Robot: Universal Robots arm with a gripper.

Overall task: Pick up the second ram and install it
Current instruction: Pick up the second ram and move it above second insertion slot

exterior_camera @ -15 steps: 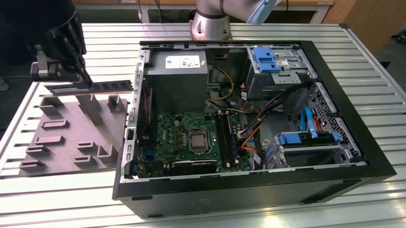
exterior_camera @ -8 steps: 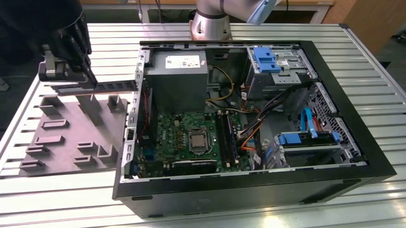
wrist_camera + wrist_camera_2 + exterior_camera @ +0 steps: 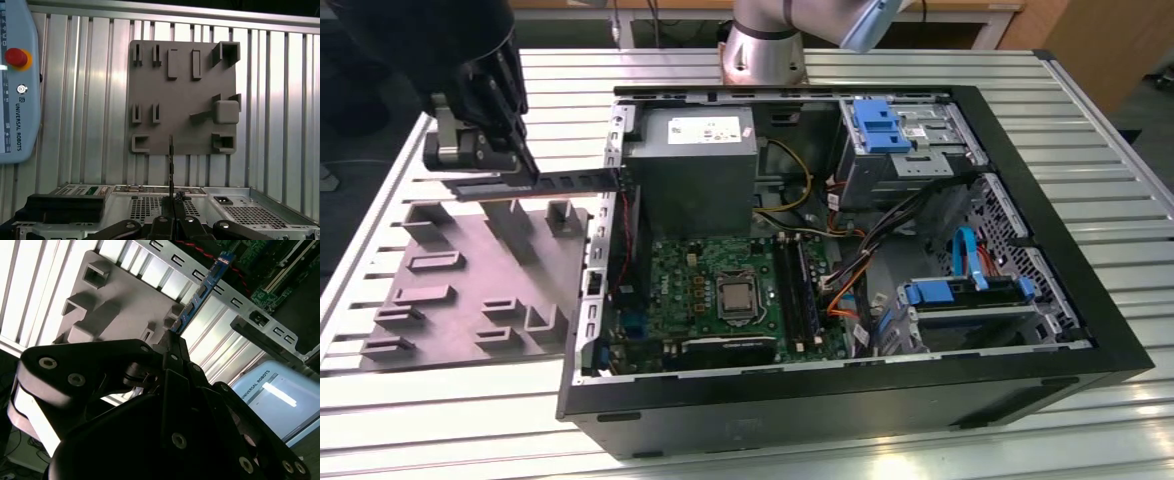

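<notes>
The second ram (image 3: 580,180) is a long dark stick held level above the grey tray (image 3: 467,290), one end reaching toward the open computer case's rim (image 3: 616,150). My gripper (image 3: 523,178) is shut near its middle. In the second wrist view the ram (image 3: 202,287) runs edge-on away from my gripper (image 3: 172,342), across the case's rim. In the first wrist view the ram (image 3: 171,165) is a thin dark line rising from my gripper (image 3: 171,207). The motherboard (image 3: 720,290) lies inside the case, with long memory slots (image 3: 798,290) beside the silver chip.
The case (image 3: 854,400) lies on its side on a slatted metal table (image 3: 454,420). Inside are a grey power supply (image 3: 687,150), drive bays with blue clips (image 3: 881,125) and loose cables (image 3: 854,270). A teach pendant (image 3: 15,80) lies beside the tray (image 3: 180,90).
</notes>
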